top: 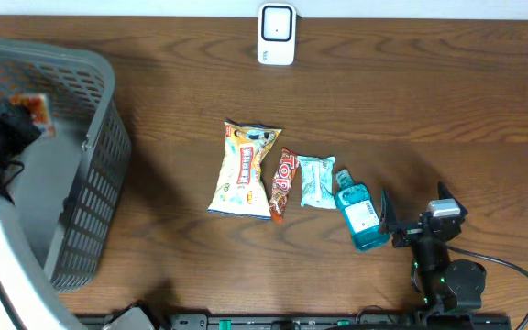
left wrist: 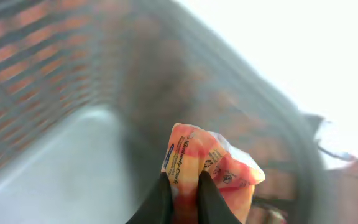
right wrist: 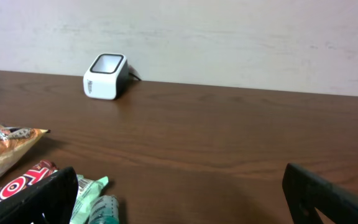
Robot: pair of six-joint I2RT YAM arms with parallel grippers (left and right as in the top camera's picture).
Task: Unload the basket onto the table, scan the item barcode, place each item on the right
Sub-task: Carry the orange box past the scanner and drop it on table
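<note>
Left wrist view: the left end effector (left wrist: 185, 198) is clamped on a crumpled orange packet (left wrist: 211, 163), with its two dark fingers (left wrist: 160, 202) pinched together on the packet's lower edge. Both hang within the mouth of the grey basket (left wrist: 42, 62) at the left end of the worktop (top: 429, 92). Overhead, the right end effector (top: 414, 218) rests with its fingers wide apart and holds nothing, just beside a blue bottle (top: 360, 215). A pale green packet (top: 316, 181), a red candy bar (top: 284, 183) and a yellow snack bag (top: 244, 170) lie in a row left of the bottle. The white scanner (top: 276, 34) stands at the far edge, well apart from the basket
</note>
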